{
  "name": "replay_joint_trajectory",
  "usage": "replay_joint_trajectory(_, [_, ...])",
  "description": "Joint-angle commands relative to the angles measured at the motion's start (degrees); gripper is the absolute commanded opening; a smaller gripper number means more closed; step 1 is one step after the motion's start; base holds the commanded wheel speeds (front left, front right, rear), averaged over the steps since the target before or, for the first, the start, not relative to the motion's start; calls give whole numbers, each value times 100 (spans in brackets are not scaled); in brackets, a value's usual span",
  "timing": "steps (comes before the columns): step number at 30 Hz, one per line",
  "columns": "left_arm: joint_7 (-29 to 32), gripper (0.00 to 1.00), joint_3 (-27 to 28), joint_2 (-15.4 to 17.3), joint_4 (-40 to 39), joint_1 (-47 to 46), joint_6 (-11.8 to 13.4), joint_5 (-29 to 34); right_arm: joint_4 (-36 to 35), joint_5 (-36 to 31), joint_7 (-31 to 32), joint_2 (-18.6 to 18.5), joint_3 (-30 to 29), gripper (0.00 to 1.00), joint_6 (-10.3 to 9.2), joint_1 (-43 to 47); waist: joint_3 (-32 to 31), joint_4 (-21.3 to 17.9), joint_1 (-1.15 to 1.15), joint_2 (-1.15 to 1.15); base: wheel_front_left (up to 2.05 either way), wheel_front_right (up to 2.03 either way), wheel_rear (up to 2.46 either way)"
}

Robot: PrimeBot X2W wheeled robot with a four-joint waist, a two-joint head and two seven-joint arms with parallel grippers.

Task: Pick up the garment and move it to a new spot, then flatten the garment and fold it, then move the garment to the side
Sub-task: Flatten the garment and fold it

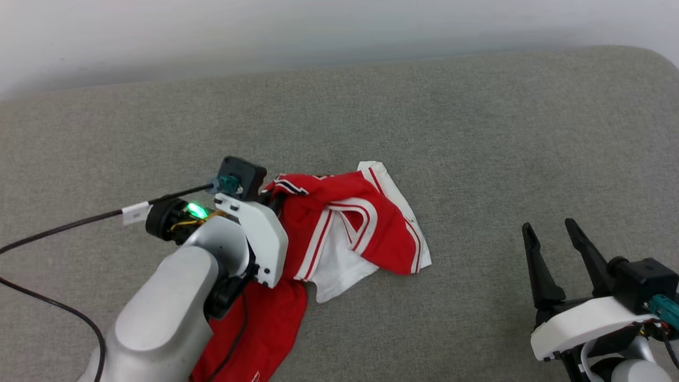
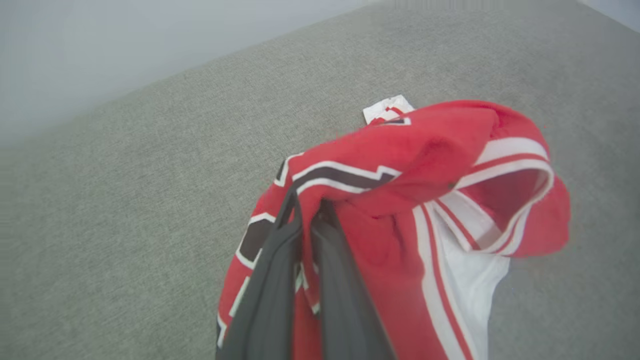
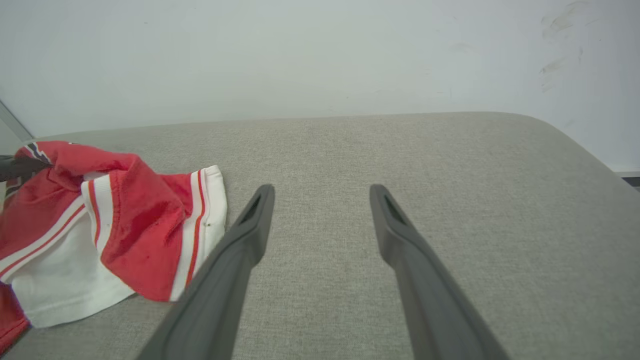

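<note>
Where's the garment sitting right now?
Head view: the garment lies crumpled left of centre on the grey cushion, a left-side fold pinched in the left gripper; the open right gripper sits apart, off to its right.

No text you can read. On garment (image 2: 400, 150), crumpled: only fragments of black white-outlined print (image 2: 340, 175) show across folds, no whole letter or digit legible. White tag (image 1: 135, 212) on cable (image 1: 79, 223): too small for you to read.
</note>
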Motion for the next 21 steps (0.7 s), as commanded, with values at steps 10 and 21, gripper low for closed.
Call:
replay_joint_trajectory(10, [-520, 100, 64, -376, 1295, -342, -72, -130, 99, -45, -90, 2, 16, 100, -2, -196, 148, -99, -1, 0, 0, 0, 0])
replay_joint_trajectory(21, [-1996, 100, 101, -531, 937, 385, 509, 174, 99, -125, 62, 2, -81, 100, -2, 118, -601, 195, -1, 0, 0, 0, 0])
